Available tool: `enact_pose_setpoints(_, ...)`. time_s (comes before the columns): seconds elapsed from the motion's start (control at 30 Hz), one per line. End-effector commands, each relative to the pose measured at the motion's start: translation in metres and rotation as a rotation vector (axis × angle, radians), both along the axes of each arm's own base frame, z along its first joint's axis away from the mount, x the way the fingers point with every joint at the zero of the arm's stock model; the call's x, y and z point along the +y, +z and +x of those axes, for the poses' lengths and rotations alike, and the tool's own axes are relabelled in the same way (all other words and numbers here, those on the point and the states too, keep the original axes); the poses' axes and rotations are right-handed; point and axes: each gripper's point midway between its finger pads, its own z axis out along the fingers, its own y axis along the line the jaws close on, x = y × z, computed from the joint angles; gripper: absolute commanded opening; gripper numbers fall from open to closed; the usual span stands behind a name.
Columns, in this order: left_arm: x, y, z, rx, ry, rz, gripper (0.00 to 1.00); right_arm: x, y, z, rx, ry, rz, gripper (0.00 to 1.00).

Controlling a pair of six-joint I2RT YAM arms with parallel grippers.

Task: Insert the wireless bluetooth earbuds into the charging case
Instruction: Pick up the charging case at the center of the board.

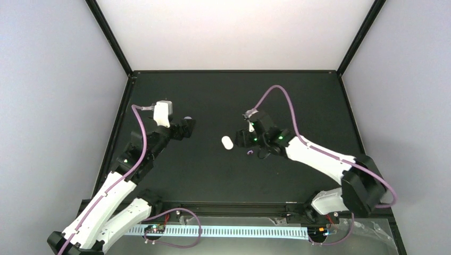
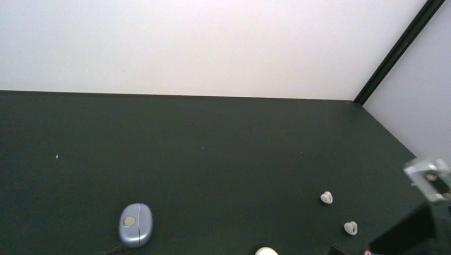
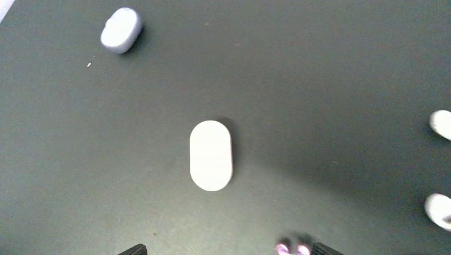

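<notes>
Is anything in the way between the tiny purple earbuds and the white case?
Nothing visible is. In the right wrist view only bare black table lies between the purple earbuds and the white case. The white earbuds sit off to the right, the bluish case up at the left.

In the top view a strip along the far edge of the counter (image 1: 234,90) lies open from wall to wall, while the middle is tighter: the white case (image 1: 227,142) lies between the two arms, with a purple bud (image 1: 250,153) at lower right of it. In the right wrist view, bare counter surrounds that case, bounded by the bluish case (image 3: 121,30) at upper left and two white buds (image 3: 441,123) at the right edge.
</notes>
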Motion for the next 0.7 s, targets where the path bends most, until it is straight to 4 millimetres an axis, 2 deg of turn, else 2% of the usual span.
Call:
enact_pose_setpoints(0.0,-0.002,0.007,-0.001,-0.025,-0.019,-0.006,0.99,0.038,-0.001,0.016,-0.014,0.028,0.007,0.79)
enact_pose_setpoints(0.23,-0.003,0.011,-0.004,-0.038,-0.031,-0.017,0.99,0.076,-0.03,0.029,0.039,0.094,-0.07,0.77)
enact_pose_setpoints(0.37,-0.002,0.012,-0.005,-0.044,-0.027,-0.017,0.99,0.078,-0.05,0.036,0.074,0.059,-0.105,0.78)
enact_pose_setpoints(0.5,-0.002,0.013,-0.006,-0.046,-0.029,-0.021,0.99,0.083,-0.067,0.032,0.127,0.067,-0.101,0.81)
enact_pose_setpoints(0.67,-0.003,0.014,-0.006,-0.046,-0.032,-0.028,0.99,0.082,-0.086,0.03,0.155,0.07,-0.125,0.79)
